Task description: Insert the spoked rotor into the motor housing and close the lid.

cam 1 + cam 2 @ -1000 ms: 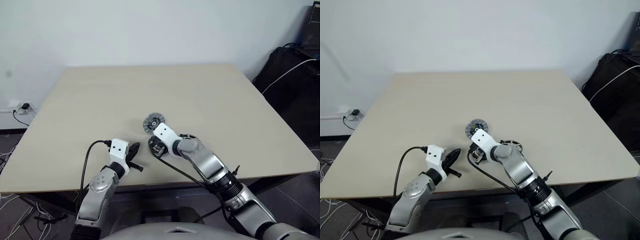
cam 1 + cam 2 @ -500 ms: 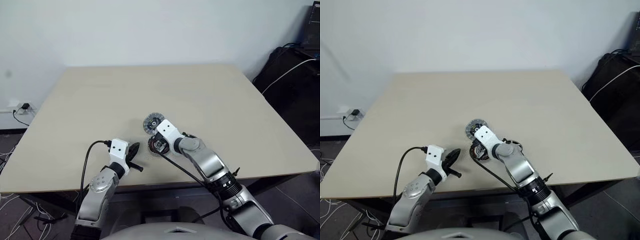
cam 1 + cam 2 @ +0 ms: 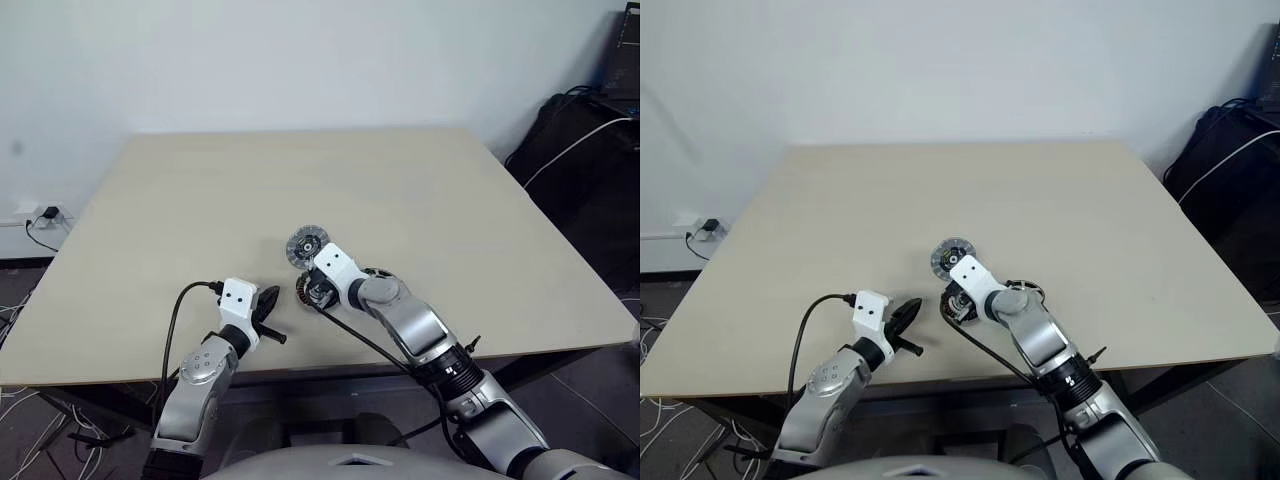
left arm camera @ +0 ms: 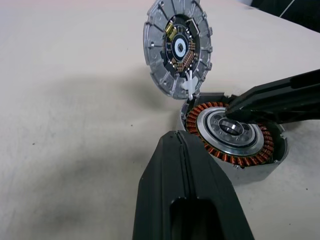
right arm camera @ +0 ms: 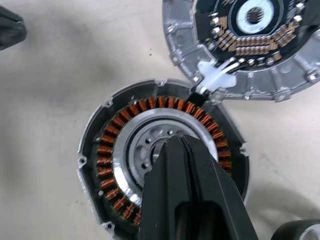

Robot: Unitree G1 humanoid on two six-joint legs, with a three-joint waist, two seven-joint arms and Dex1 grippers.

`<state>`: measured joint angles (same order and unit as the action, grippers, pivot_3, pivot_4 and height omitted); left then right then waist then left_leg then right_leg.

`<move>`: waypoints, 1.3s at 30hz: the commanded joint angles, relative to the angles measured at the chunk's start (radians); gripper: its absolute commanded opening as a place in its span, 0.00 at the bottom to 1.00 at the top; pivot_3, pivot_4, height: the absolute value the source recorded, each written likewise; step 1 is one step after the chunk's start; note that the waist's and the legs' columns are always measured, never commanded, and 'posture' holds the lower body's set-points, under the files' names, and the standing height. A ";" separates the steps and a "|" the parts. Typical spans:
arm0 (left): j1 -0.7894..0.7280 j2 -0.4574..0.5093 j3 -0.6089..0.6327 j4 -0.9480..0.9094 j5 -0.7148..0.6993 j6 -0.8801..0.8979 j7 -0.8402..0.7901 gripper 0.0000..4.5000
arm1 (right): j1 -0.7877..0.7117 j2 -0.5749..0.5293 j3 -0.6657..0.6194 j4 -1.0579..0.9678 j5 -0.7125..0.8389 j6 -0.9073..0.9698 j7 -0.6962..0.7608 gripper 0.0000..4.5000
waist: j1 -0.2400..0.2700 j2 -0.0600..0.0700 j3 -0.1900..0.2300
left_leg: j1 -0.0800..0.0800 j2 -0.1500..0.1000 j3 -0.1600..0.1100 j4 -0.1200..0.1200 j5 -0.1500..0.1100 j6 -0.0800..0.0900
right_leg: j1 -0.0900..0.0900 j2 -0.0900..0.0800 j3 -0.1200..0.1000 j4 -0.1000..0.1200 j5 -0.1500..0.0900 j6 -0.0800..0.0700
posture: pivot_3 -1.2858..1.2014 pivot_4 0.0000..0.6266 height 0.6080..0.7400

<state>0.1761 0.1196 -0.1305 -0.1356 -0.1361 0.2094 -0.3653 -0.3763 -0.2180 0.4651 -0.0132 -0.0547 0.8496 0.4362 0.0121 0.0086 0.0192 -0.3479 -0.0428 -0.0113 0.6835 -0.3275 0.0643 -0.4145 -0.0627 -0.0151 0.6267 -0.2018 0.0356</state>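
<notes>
Right gripper over the motor housing
Both jaws clenched, empty; lid open behind; left gripper just left.

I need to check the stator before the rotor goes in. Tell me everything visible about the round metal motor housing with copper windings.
The round, shallow silvery metal motor housing lies flat and open on the beige table. A ring of brown-copper windings circles a silvery centre with small holes; no rotor sits inside. Small lugs dot its rim. A white connector joins it to the ribbed silvery lid, which stands open at its edge. The shut right gripper is over its centre; whether it touches is unclear. The shut left gripper is beside it.
</notes>
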 commanded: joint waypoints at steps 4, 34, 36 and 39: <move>-0.020 -0.004 -0.006 -0.011 -0.004 -0.012 0.001 0.00 | -0.003 0.001 -0.002 -0.030 0.004 0.001 0.019 0.01 | 0.000 0.000 0.000 | 0.000 0.000 0.000 0.000 0.000 0.000 | 0.000 0.000 0.000 0.000 0.000 0.000 | 0.52 0.00 1.00; -0.004 -0.005 -0.015 -0.012 -0.011 -0.001 -0.004 0.00 | 0.019 0.024 -0.022 -0.005 -0.025 -0.051 -0.035 0.01 | 0.000 0.000 0.000 | 0.000 0.000 0.000 0.000 0.000 0.000 | 0.000 0.000 0.000 0.000 0.000 0.000 | 0.52 0.00 1.00; -0.004 -0.006 -0.016 -0.011 -0.011 -0.001 -0.003 0.00 | 0.016 0.024 -0.021 0.001 -0.027 -0.052 -0.036 0.01 | 0.000 0.000 0.000 | 0.000 0.000 0.000 0.000 0.000 0.000 | 0.000 0.000 0.000 0.000 0.000 0.000 | 0.52 0.00 1.00; -0.003 -0.008 -0.017 -0.011 -0.011 -0.002 -0.001 0.00 | 0.003 0.017 -0.004 0.010 -0.036 -0.041 -0.025 0.01 | 0.000 0.000 0.000 | 0.000 0.000 0.000 0.000 0.000 0.000 | 0.000 0.000 0.000 0.000 0.000 0.000 | 0.52 0.00 1.00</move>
<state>0.1799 0.1184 -0.1447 -0.1226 -0.1376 0.2133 -0.3699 -0.3412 -0.2006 0.4652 -0.0015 -0.0774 0.8159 0.4105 0.0121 0.0086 0.0192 -0.3479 -0.0428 -0.0115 0.6835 -0.3275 0.0641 -0.4146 -0.0628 -0.0152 0.6267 -0.2018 0.0356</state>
